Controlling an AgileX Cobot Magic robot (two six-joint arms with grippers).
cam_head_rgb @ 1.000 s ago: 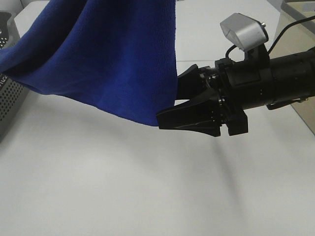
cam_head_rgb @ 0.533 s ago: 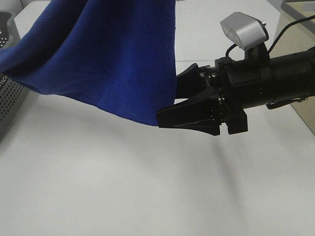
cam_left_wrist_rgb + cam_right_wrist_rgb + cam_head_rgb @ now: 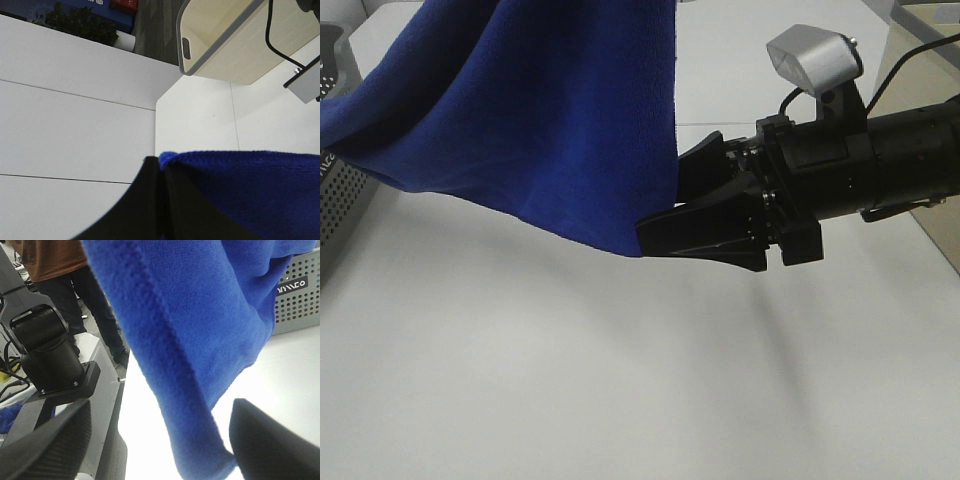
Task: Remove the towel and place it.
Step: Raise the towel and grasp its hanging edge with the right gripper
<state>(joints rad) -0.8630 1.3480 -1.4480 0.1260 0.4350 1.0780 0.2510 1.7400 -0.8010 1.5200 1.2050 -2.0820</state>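
Closest in the high view was the bare white counter (image 3: pixel 570 390), with a soft shadow on it. Just above it was the right arm. It came in from the right edge of the frame and lay almost flat, pointing to the left. A silver camera (image 3: pixel 815 60) sat on top of the arm.

The right tool (image 3: pixel 665 205) was wide open. Its two black fingers were spread far apart, one higher and one lower. In the right wrist view the right tool (image 3: pixel 160 450) had the hem of the towel (image 3: pixel 200 315) hanging down between its fingers. It was not pinching the cloth. I could not tell if a finger touched it.

The blue towel (image 3: pixel 540 110) hung in the air above the counter, in the upper left and middle of the high view. Its right hem ran almost straight up and down. Its lowest corner pointed down at the counter, right by the lower finger. The rest spread away to the left edge of the frame, in front of a grey box (image 3: pixel 345 200) with little holes.

In the left wrist view the left tool (image 3: pixel 159 167) was shut tight on the top edge of the towel (image 3: pixel 250 190). Farther off in that view stood a cream bin (image 3: pixel 225 40).
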